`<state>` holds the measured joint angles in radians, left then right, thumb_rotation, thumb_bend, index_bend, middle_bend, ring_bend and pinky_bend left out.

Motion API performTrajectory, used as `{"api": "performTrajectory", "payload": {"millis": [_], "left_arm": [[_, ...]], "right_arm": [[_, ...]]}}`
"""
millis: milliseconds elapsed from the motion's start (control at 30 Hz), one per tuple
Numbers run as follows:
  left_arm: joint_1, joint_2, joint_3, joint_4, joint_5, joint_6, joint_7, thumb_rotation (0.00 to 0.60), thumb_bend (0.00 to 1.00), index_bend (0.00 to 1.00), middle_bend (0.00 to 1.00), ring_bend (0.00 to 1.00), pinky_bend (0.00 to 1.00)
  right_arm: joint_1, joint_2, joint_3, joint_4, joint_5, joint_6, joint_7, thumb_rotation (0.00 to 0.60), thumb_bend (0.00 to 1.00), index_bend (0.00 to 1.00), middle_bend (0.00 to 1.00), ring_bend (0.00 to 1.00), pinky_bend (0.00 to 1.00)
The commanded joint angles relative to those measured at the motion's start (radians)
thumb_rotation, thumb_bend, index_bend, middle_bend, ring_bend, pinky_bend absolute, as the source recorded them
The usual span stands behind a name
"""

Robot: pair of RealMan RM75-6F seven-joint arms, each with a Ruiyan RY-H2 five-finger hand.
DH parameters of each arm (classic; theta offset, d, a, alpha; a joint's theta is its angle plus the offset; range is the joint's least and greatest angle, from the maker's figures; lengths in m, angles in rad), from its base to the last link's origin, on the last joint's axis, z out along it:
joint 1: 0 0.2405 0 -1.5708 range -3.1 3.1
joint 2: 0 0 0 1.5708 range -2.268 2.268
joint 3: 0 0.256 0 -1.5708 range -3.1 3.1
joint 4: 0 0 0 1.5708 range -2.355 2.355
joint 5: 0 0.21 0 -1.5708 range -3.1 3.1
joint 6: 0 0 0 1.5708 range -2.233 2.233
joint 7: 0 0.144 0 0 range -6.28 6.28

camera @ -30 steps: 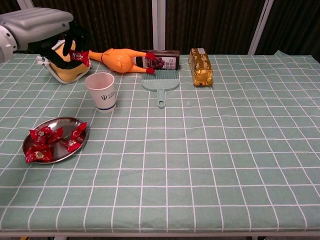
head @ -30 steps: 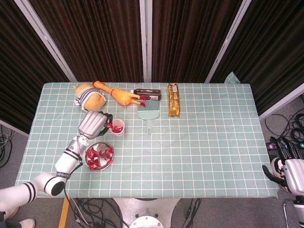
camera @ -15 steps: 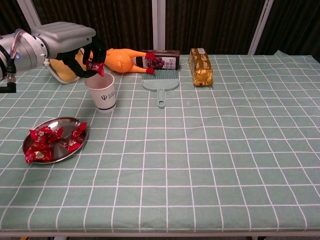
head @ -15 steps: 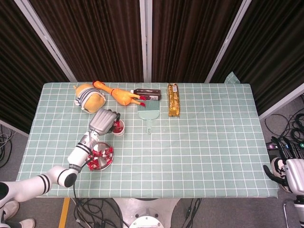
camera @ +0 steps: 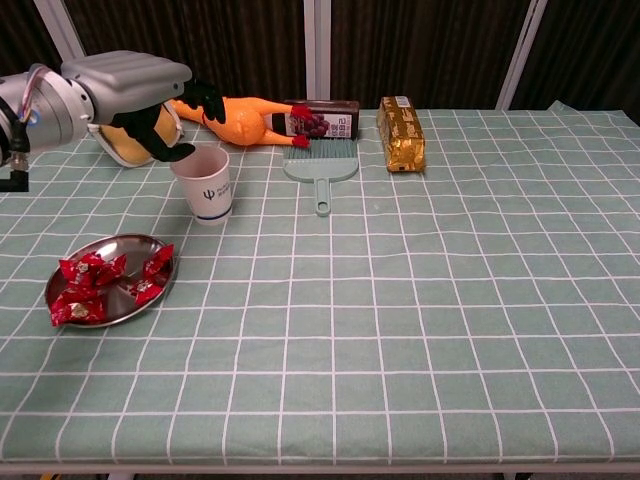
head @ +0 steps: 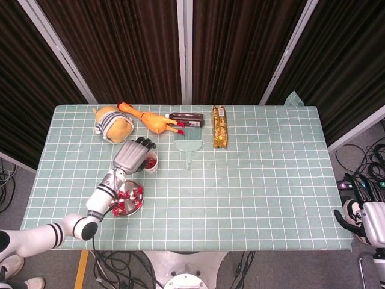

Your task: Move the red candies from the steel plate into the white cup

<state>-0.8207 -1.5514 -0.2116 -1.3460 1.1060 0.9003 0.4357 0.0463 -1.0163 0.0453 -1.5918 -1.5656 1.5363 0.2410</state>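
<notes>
Overhead, the empty, spread left hand point(head: 133, 155) partly hides the white cup point(head: 150, 161).

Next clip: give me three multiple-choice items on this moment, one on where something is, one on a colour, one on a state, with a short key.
1. Where is the left hand?
A. Over the plate
B. At the white cup's rim
C. On the brush
2. What colour are the candies on the plate?
A. Red
B. Gold
C. Green
3. What state is the left hand in?
A. Pinching a candy
B. Gripping the cup
C. Fingers apart, holding nothing

Key: 1 B, the left hand hangs at the rim of the cup, away from the plate. 2 A, the candies are wrapped in red. 3 C, the chest view shows its dark fingers spread with nothing between them.
</notes>
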Motion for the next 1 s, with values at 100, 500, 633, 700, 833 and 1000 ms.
{"api": "performTrajectory", "payload": {"millis": [100, 500, 633, 700, 833, 1000], "left_arm": [[0.03, 0.034, -0.005, -0.052, 0.029, 0.07, -0.039, 0.6, 0.41, 0.33, 0.35, 0.26, 0.54], [0.225, 0.199, 0.13, -0.22, 0.137, 0.231, -0.143, 0.6, 0.26, 0.4, 0.41, 0.29, 0.54], [0.25, 0.196, 0.183, -0.237, 0.158, 0.191, -0.188, 0.6, 0.23, 0.41, 0.43, 0.3, 0.54], [0.251, 0.186, 0.198, -0.233, 0.161, 0.165, -0.201, 0.6, 0.21, 0.41, 0.44, 0.3, 0.54], [0.253, 0.148, 0.22, -0.205, 0.168, 0.136, -0.182, 0.6, 0.21, 0.43, 0.46, 0.3, 0.54], [0.248, 0.104, 0.23, -0.169, 0.157, 0.109, -0.124, 0.6, 0.21, 0.43, 0.47, 0.3, 0.54]], "right_arm": [[0.002, 0.0, 0.002, 0.0, -0.001, 0.001, 0.001, 0.6, 0.25, 0.0, 0.16, 0.0, 0.11], [0.011, -0.006, 0.002, 0.006, -0.015, -0.004, 0.011, 0.6, 0.25, 0.0, 0.16, 0.0, 0.11], [0.019, -0.014, 0.0, 0.008, -0.025, -0.01, 0.012, 0.6, 0.25, 0.0, 0.16, 0.0, 0.11], [0.02, -0.014, 0.0, 0.007, -0.028, -0.008, 0.012, 0.6, 0.25, 0.0, 0.16, 0.0, 0.11], [0.017, -0.011, 0.0, 0.006, -0.03, 0.0, 0.011, 0.6, 0.25, 0.0, 0.16, 0.0, 0.11], [0.015, -0.01, -0.001, 0.006, -0.028, 0.001, 0.012, 0.6, 0.25, 0.0, 0.16, 0.0, 0.11]]}}
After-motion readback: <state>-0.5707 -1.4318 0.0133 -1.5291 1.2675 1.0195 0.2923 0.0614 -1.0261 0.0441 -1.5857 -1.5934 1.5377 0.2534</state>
